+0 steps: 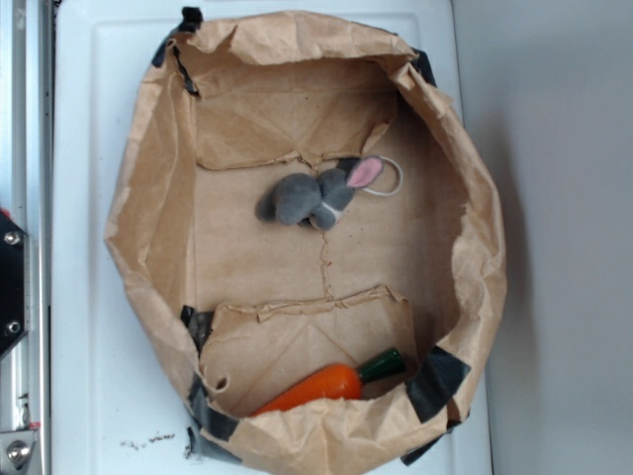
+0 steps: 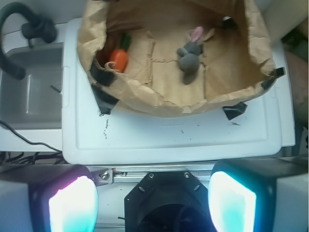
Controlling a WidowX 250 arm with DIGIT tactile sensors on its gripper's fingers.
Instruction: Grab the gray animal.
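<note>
In the wrist view, the orange carrot (image 2: 117,58) is lying at the left of the paper bag (image 2: 145,94), the gray animal (image 2: 189,57) is resting mid-floor, untouched, and the spread, empty claw (image 2: 152,200) is waiting to approach and descend.

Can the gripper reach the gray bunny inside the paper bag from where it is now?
Probably yes. The gripper is open and well back from the paper bag. The gray bunny lies alone on the bag's floor, uncovered, apart from the carrot. Only the bag's wall must be cleared from above.
</note>
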